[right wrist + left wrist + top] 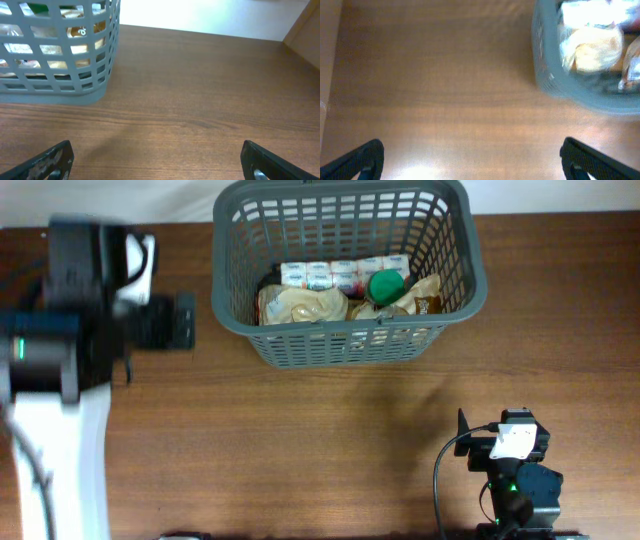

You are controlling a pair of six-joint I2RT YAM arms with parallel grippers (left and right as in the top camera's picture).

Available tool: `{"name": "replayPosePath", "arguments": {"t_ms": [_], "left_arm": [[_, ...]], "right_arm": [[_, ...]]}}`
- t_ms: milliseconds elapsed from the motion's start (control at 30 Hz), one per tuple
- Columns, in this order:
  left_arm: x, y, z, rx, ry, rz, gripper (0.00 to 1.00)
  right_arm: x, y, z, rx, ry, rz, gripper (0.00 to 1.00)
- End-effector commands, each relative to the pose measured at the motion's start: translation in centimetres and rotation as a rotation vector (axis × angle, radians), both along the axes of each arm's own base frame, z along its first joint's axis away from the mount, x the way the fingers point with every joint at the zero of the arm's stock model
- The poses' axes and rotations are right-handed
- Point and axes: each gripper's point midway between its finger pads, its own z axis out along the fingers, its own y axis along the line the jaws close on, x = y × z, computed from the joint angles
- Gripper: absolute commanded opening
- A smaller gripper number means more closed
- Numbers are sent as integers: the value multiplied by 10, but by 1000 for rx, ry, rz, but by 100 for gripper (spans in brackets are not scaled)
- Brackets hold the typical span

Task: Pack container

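Left claw: nearest the lens in its wrist view; two dark fingers stood wide apart with nothing between them, over bare wood. The container showed up and to the right of it, blurred.
Left arm: large black and white body, blurred in the overhead view; left of the container, apart from it.
Right claw: two dark fingers spread wide, holding nothing; in front of the container's right corner and clear of it.
Right arm: black, with a black cable looping beside it; in front of the container and to its right, well apart.
Container: grey plastic basket with lattice walls and a thick rim; stood upright on the table, holding several goods.
White packs: a row of small packs inside the container, along its far wall.
Green lid: round, inside the container, right of centre, just before the white packs.
Tan bagged goods: inside the container, against its near wall, left of the green lid; more lay to the lid's right.
Table: brown wood grain, carrying the container.
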Motion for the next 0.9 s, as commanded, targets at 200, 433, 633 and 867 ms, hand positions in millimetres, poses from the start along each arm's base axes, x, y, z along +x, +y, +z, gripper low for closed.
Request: {"name": "replayPosePath", "arguments": {"t_ms": [200,433,633,867], "left_arm": [[-32,18,-7,27,-379,65,99],[-44,-2,-3,-67,-734,-26,99],[-64,-2,-24,-71,-864,-30,99],[-80,-1,-36,-75,-1014,-34,99]], "right_arm": [[0,-4,-2,5,0,-23,99],[0,-4,-2,5,0,-23,98],[0,-4,-2,5,0,-23,99],[0,-4,-2,5,0,-23,99]]}}
